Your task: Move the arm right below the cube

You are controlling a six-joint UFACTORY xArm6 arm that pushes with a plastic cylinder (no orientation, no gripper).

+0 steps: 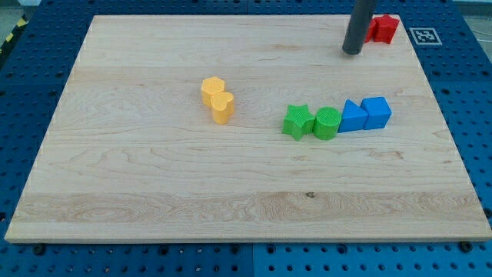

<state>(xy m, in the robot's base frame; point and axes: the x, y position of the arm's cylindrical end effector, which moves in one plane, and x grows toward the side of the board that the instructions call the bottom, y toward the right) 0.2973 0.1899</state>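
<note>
My tip (353,51) rests on the board near the view's top right. A red block (383,28) lies just right of the rod, partly hidden behind it. A blue cube (377,112) sits at the right of the middle, well below my tip. A second blue block (353,117) touches the cube's left side. A green round block (327,123) and a green star block (297,121) continue that row to the left. Two yellow blocks, one hexagonal (213,88) and one rounded (223,107), touch each other left of centre.
The wooden board (154,192) lies on a blue pegboard table (469,92). A printed marker tag (422,35) sits beyond the board's top right corner.
</note>
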